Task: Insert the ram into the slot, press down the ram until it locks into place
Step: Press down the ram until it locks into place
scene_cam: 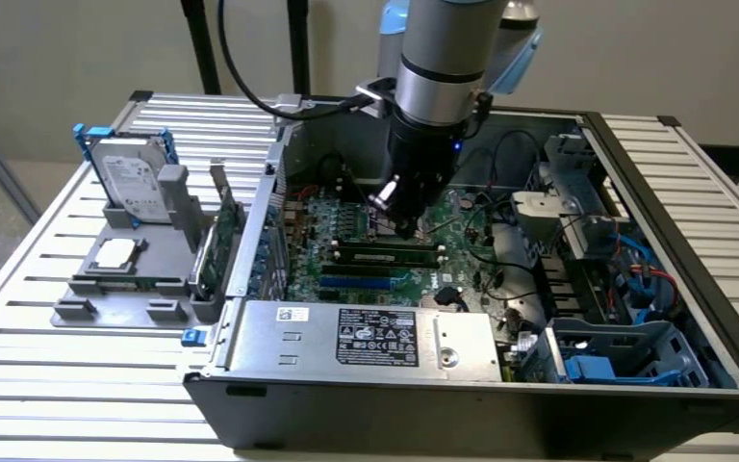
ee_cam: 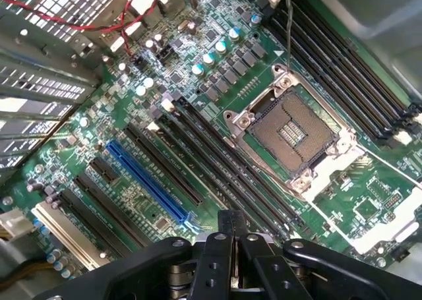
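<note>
In the exterior view the ram point(scene_cam: 383, 254), a long green stick with black chips, stands on edge in a black slot point(scene_cam: 344, 262) on the motherboard inside the open computer case. My gripper point(scene_cam: 403, 227) reaches straight down into the case, with its tip just above the ram's top edge. Contact cannot be made out. In the wrist view my gripper point(ee_cam: 231, 226) is shut, with the two fingers pressed together and nothing between them. It sits over the near end of the long black slots point(ee_cam: 217, 155) beside the processor socket.
A bare processor socket point(ee_cam: 290, 132), a blue socket point(ee_cam: 148, 181) and another bank of black slots point(ee_cam: 343, 69) surround the spot. The power supply point(scene_cam: 369, 337) lies at the case front and cables point(scene_cam: 626, 260) fill the exterior view's right. A grey holder with a hard drive point(scene_cam: 132, 183) stands outside.
</note>
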